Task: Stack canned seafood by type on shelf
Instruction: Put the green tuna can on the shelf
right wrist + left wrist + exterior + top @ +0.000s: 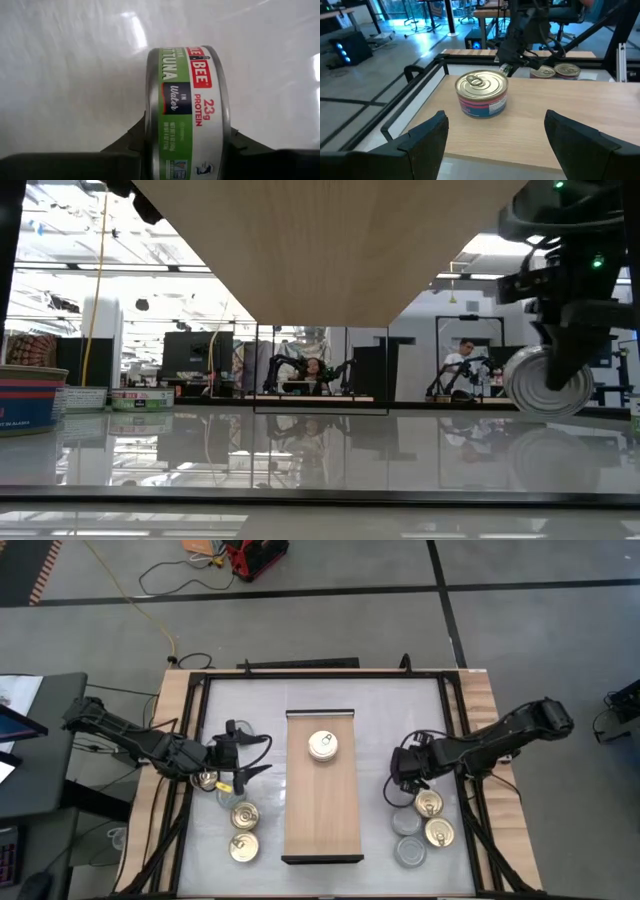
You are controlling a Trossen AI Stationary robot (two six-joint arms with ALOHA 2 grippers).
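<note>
Right wrist view: right claw (187, 150) grips a green-labelled tuna can (187, 107).

Overhead camera looks straight down; low camera faces level across the table; both show the shelf (321, 790).

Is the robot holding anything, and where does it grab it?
The right jaws pinch a green-labelled round tuna tin across its flat ends. The left jaws hold nothing.
</note>
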